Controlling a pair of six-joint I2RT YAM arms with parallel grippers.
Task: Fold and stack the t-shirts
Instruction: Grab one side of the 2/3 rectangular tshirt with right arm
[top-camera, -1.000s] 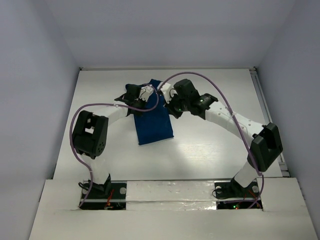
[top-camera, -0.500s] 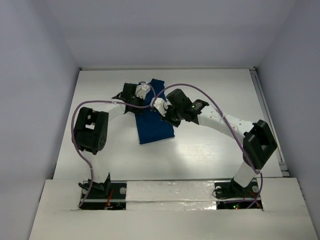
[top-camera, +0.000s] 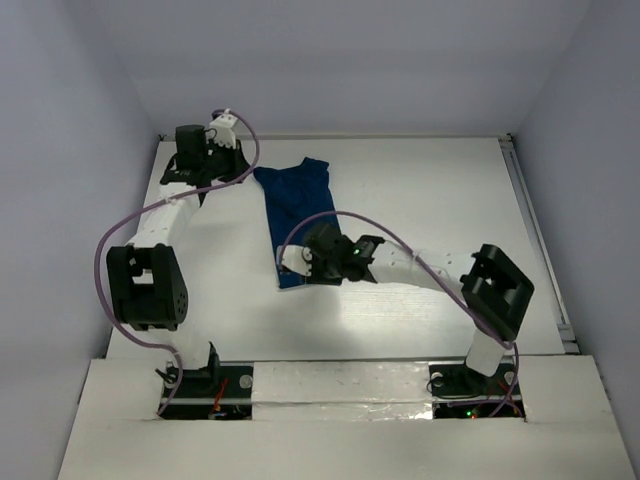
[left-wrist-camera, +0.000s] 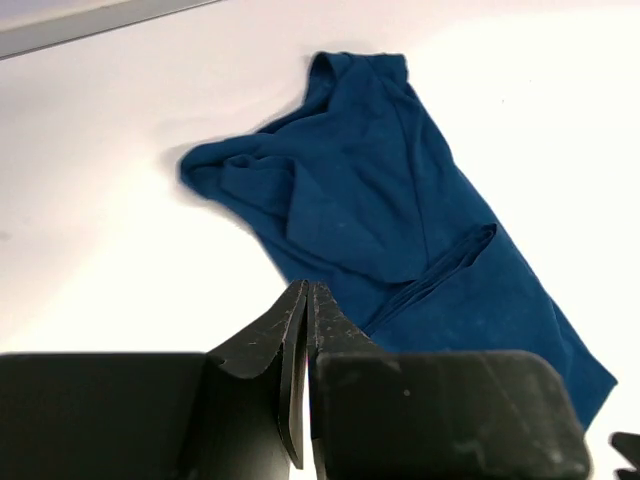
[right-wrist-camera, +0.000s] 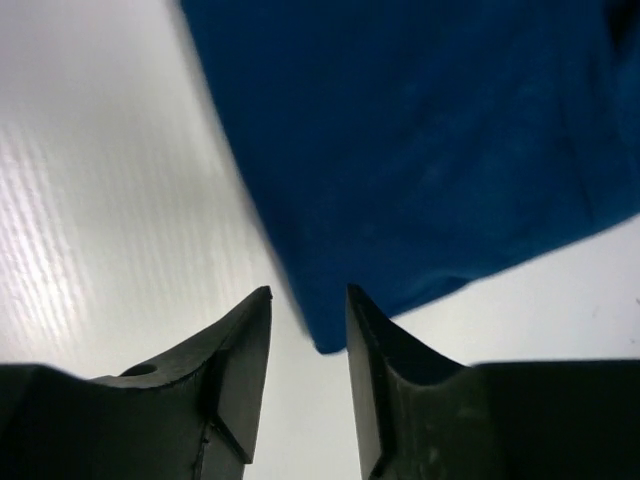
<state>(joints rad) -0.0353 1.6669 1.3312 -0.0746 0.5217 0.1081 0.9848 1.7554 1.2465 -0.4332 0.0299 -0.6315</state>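
Top + both wrist views.

- T-shirt (top-camera: 300, 210): dark blue, the only cloth, lying on the white worktop (top-camera: 430, 190) as a long narrow strip. The end nearest the left claw is rumpled, with loose folds. The end nearest the right claw is flat with a clean corner.
- Left claw (left-wrist-camera: 303, 288): jaws pressed together, nothing between them. It sits off to one side of the rumpled end. In its wrist view the shirt lies ahead of the tips and runs away to the right. Top view shows bare worktop between claw and cloth, so no contact.
- Right claw (right-wrist-camera: 307, 295): jaws parted with a clear gap, not gripping anything. It is low over the flat end of the strip. In its wrist view the shirt corner sits in line with the gap between the two fingers (right-wrist-camera: 240, 340), and the rest of the cloth spreads ahead and to the right. Bare worktop lies to the left of the claw. Cannot tell whether the fingers touch the fabric.
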